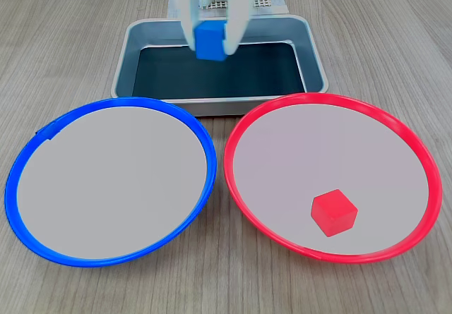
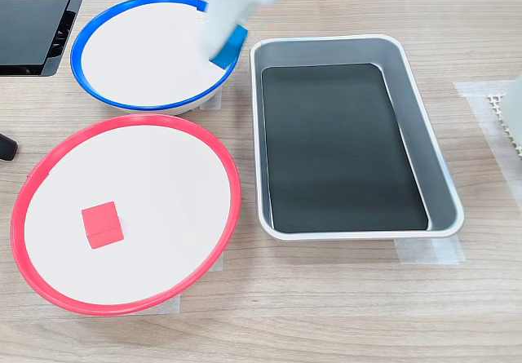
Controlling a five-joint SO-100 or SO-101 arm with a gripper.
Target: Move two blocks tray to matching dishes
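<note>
Blue block [image 1: 210,41] is riding clamped in your gripper [image 1: 210,44] above the tray [image 1: 134,49] in a fixed view, nearing the blue-rimmed dish [image 2: 106,20] in the other, needing lowering and release.

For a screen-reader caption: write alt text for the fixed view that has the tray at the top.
A white end effector holds a blue cube above a grey metal tray with a dark floor. In front of the tray, on a wooden table, sit a blue-rimmed dish, bare, and a red-rimmed dish with a red cube in it.
</note>
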